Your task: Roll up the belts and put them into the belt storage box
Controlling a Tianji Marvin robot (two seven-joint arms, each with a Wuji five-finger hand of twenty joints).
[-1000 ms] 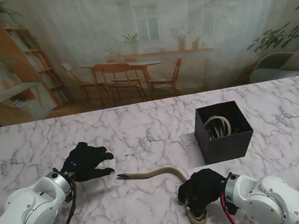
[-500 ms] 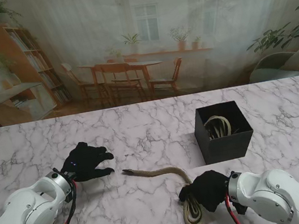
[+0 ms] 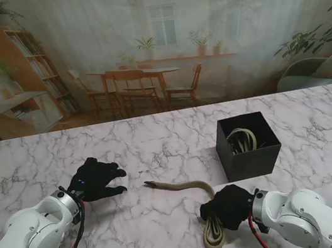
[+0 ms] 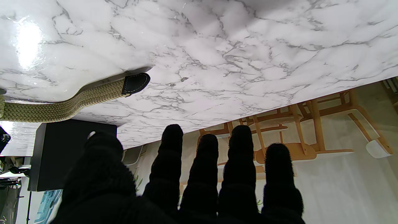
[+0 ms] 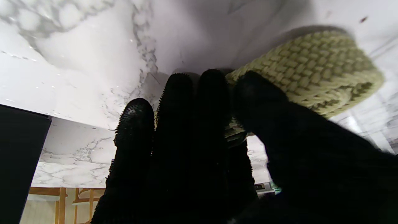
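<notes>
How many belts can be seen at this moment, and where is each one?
2. One tan woven belt lies on the marble table, its near end in the right hand. One rolled belt sits inside the black square storage box; more may be hidden beneath it.

Belt (image 3: 211,234) middle hidden under right hand (image 3: 229,205).

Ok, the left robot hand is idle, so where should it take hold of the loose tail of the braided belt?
Probably just behind the dark leather tip, on the braided belt. That end lies flat and free, pointing toward the left robot hand, which is open beside it. Come from the left, fingers from above pinching across the strap's width; the right robot hand grips the folded end.
</notes>
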